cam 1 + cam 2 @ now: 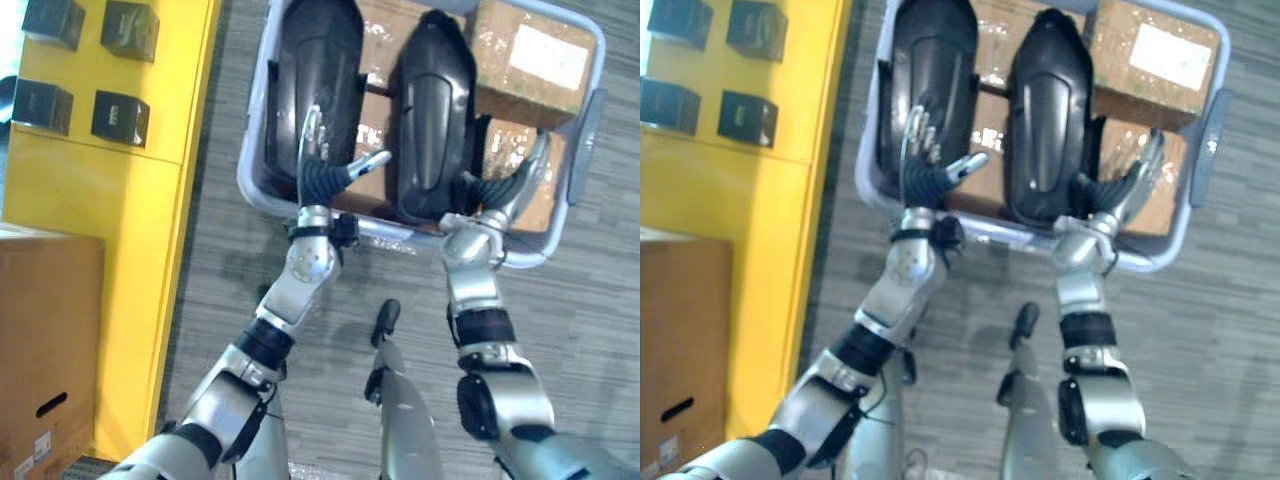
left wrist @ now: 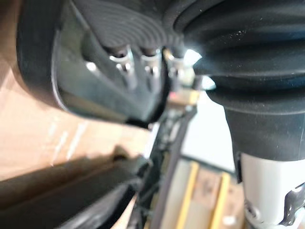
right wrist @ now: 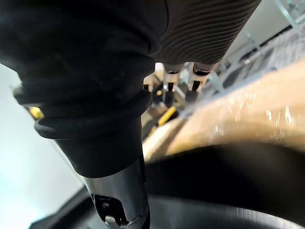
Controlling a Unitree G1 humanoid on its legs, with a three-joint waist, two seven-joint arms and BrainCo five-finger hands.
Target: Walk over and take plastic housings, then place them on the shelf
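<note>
Two black shells lie in the pale bin point(image 1: 247, 165) on cardboard boxes point(image 1: 530, 55): the left housing point(image 1: 318, 70) with the left hand point(image 1: 322, 172) open, fingers straight against its near end, and the right housing point(image 1: 432, 110) with the right hand point(image 1: 505, 190) open just beside it. Both look stiff, light and slick, so a grip across the narrow near end, thumb opposite the fingers, seems safest.

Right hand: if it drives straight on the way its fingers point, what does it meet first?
Most likely the cardboard box beside the right-hand black housing: the right hand has open fingers slanting over it. Depth is unclear; if they clear it, the grey bin wall comes next.
</note>
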